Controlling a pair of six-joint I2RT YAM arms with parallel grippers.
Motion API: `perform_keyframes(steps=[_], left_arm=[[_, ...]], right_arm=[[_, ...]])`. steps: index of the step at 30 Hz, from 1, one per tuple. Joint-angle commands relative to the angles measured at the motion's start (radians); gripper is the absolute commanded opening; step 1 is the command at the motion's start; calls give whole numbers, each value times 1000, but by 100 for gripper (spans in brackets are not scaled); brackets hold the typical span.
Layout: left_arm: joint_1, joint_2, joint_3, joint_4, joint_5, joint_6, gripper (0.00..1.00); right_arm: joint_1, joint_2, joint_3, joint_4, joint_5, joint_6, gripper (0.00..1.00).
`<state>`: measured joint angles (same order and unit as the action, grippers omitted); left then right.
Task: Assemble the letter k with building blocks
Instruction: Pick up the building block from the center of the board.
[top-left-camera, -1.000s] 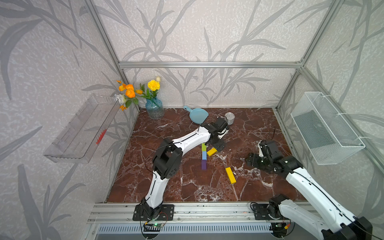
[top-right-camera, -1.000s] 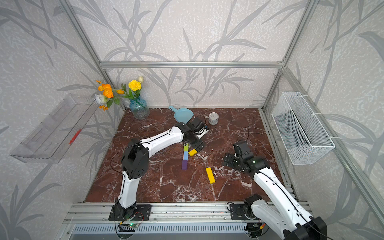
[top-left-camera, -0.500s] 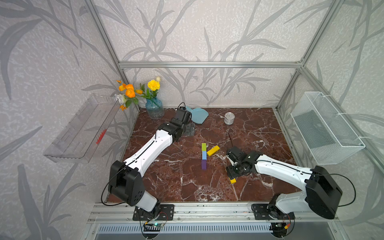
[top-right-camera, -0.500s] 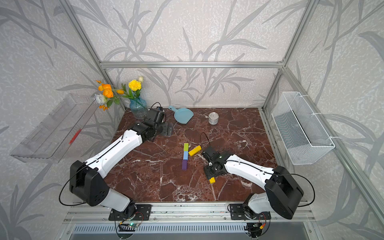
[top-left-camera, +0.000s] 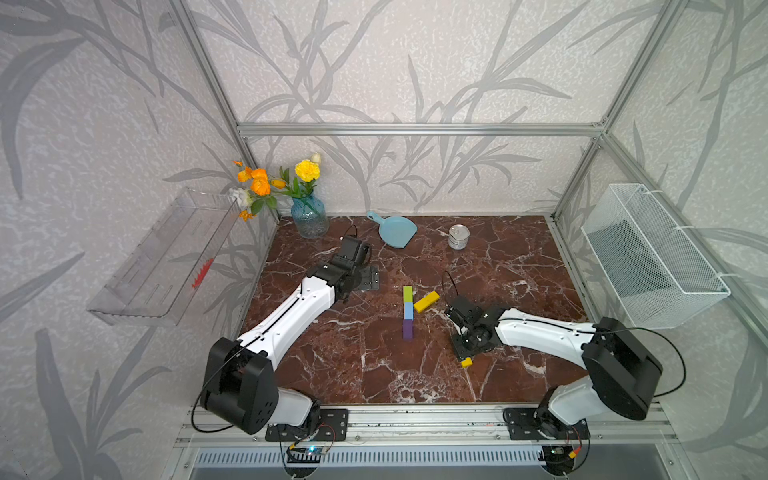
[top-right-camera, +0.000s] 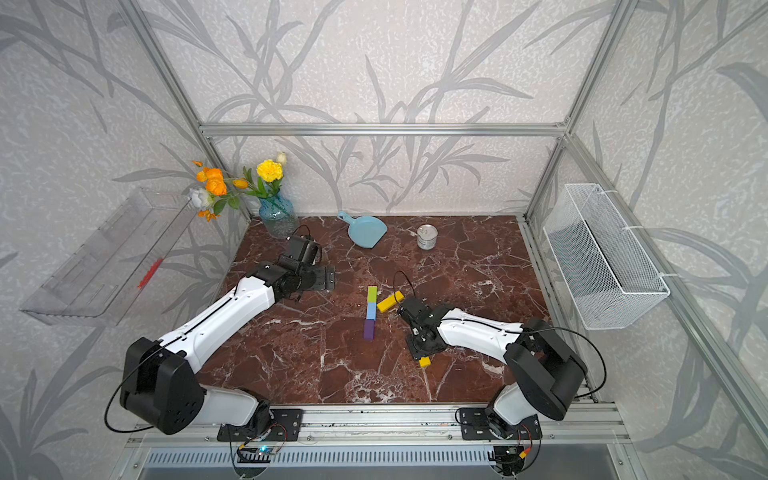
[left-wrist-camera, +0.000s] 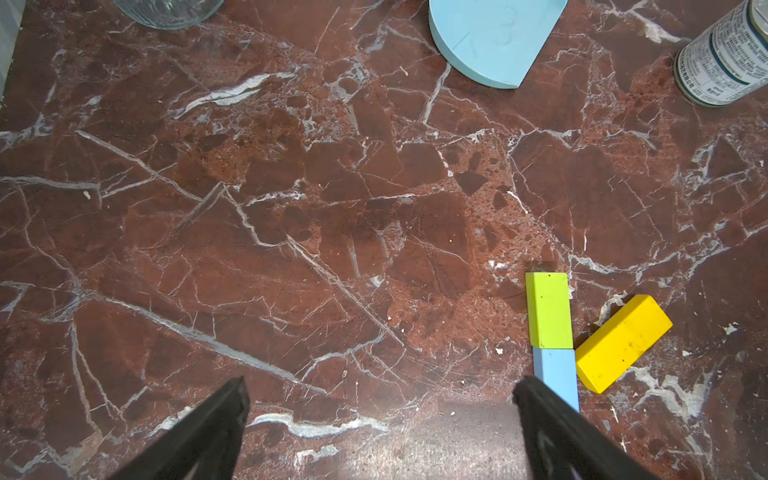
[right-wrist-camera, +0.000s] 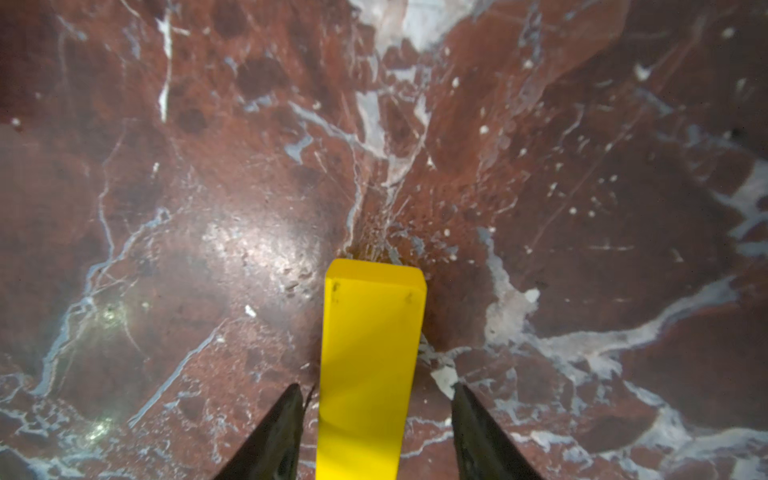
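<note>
left claw (left-wrist-camera: 380, 386): fingers wide apart, holding nothing, over bare counter (top-left-camera: 332, 374), left of centre in both top views. right claw (right-wrist-camera: 376, 388): fingers apart, straddling a yellow bar (right-wrist-camera: 370, 332) that lies flat on the counter, a gap showing on each side. in both top views this bar sits lower right of centre. letter k (top-right-camera: 371, 307), frame centre: green block (top-left-camera: 407, 293), blue block (top-left-camera: 408, 310) and purple block (top-left-camera: 408, 329) lie end to end in a straight line. second yellow bar (top-left-camera: 427, 301) lies slanted, one end against the green-blue joint.
</note>
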<state>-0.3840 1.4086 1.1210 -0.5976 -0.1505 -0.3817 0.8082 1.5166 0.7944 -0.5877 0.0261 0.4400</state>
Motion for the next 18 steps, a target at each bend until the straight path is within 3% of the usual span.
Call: perform_keyframes(steps=[1,5,7,11,14,18], left_arm=[[13,-16,5,1,3,-19,100],[21,-17,7,1,17,-19,100],[24,-18,7,2,21,-19,100],[29,-14,8,-2,22,-14,100],[33,-14,17,-12,26,-10,100],[38,-15,36,-37,29,12,100]], right_arm=[[8,21,-7,11,18,-4,50],[8,37,-13,28,18,-13,48],[8,33,-13,26,19,-19,43],[8,-2,1,2,39,-54,14],[8,-12,47,-40,39,-139,0],[8,22,127,-75,12,-270,0]])
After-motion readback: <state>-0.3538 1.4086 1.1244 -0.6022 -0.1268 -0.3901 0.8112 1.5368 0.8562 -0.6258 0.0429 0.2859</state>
